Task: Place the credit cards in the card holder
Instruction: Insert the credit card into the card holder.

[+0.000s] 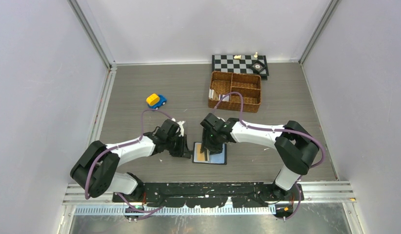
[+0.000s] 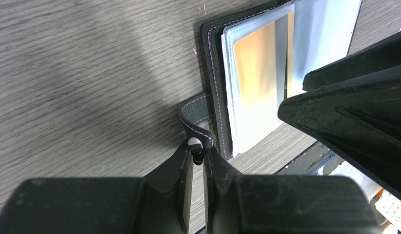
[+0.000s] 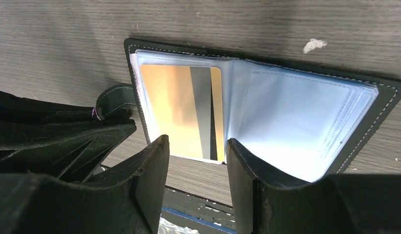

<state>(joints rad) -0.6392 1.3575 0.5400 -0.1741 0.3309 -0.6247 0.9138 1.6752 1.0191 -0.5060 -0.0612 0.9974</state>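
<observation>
Closest thing up front is my left fingers (image 2: 181, 168), pinched together on the snap tab (image 2: 196, 114) of the card holder (image 2: 213, 58). The little metal stud (image 2: 195, 144) sits right between the tips. The tab curls up off the bench (image 1: 140, 87) where I've got it.

The card holder lies open and flat near the front edge of the bench, between my two arms, with the tab side towards my left arm. The pale bluish clear sleeves (image 3: 296, 122) are spread out across both halves. A tan-orange credit card (image 3: 171, 107) sits in the sleeve stack on the tab side, with a grey band and a dark stripe running along one side of it. I can't tell how far down in the sleeve it is.

My right fingers (image 3: 157, 161) are spread apart with nothing in them. They hang just over the near edge of the card holder, and the bottom edge of that orange card shows in the gap between them. From the right wrist view I can't tell whether they touch it.

Further back on the bench there's a brown wicker basket (image 1: 235, 91) with dividers, a chessboard (image 1: 240, 63) behind it against the wall, and a blue and yellow toy car (image 1: 156, 100) off to the left. All of it is well apart from the card holder.
</observation>
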